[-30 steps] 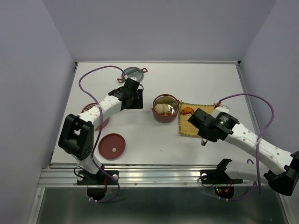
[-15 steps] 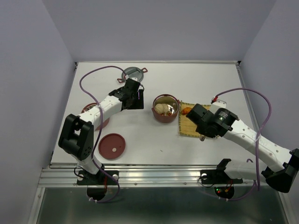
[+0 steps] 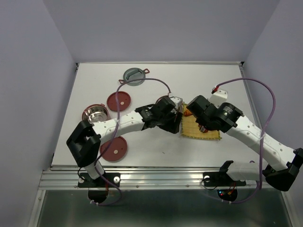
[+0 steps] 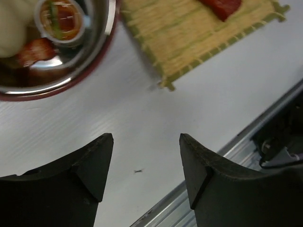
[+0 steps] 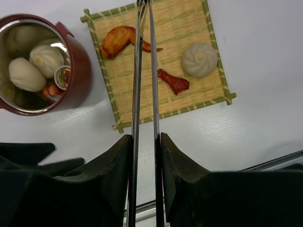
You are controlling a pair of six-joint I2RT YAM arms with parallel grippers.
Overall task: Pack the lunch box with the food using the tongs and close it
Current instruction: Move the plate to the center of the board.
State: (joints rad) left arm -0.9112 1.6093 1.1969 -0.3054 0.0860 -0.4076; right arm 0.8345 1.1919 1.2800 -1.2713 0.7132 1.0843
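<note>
Overhead, left arm (image 3: 128, 124): stretched rightward across the table (image 3: 213, 80), with my wrist at the left edge of the mat (image 3: 191, 128).
Overhead, right arm (image 3: 246, 130): bent over the mat, close beside my left wrist.
Overhead, spare parts: a red lid (image 3: 119, 100) and a second lid (image 3: 113, 149) lie flat on the left. A spare bowl (image 3: 94, 113) sits between them with its steel inside showing. A grey lid (image 3: 134, 75) lies further back.
Left wrist, left gripper (image 4: 144, 161): fingers spread wide with nothing between them, over bare table.
Left wrist, bowl (image 4: 71, 81): at upper left, holding a red piece (image 4: 35, 49) and a tiny round piece (image 4: 61, 19). The mat's corner lies just beside it.
Right wrist, right gripper (image 5: 144, 142): clamped on the tongs (image 5: 137, 85), whose arms are nearly together.
Right wrist, tongs: they run up over the mat, cross the right end of the fried piece (image 5: 118, 40), and leave the frame at the top.
Right wrist, mat food: the fried piece, a red strip (image 5: 173, 81) and a bun (image 5: 200, 59), each apart from the others.
Right wrist, bowl: just left of the mat, with pale buns (image 5: 28, 73) inside.
</note>
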